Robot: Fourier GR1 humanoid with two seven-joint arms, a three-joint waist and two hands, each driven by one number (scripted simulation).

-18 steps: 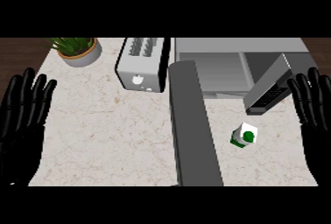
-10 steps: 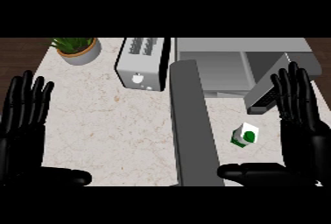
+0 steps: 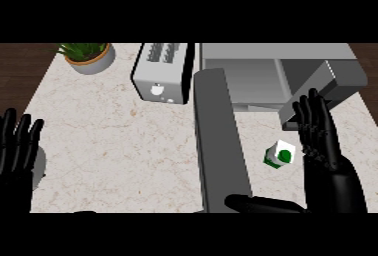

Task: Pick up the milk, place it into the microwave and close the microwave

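A small white and green milk carton [image 3: 280, 154] stands on the counter in front of the microwave [image 3: 273, 75]. The microwave's cavity is open, and its grey door [image 3: 220, 140] swings out toward me across the counter. My right hand [image 3: 328, 160] is open just right of the carton, fingers straight and pointing away from me, thumb stretched left along the lower edge. It does not touch the carton. My left hand [image 3: 18, 150] is open at the far left edge, fingers up, resting.
A silver toaster [image 3: 162, 72] stands left of the microwave. A potted plant [image 3: 88, 56] sits at the back left corner. The dark control panel is at the microwave's right front. Marble counter [image 3: 111, 150] spreads between door and left hand.
My right hand has moved left and toward the milk carton, its thumb now extended below it. My left hand has sunk lower at the left edge.
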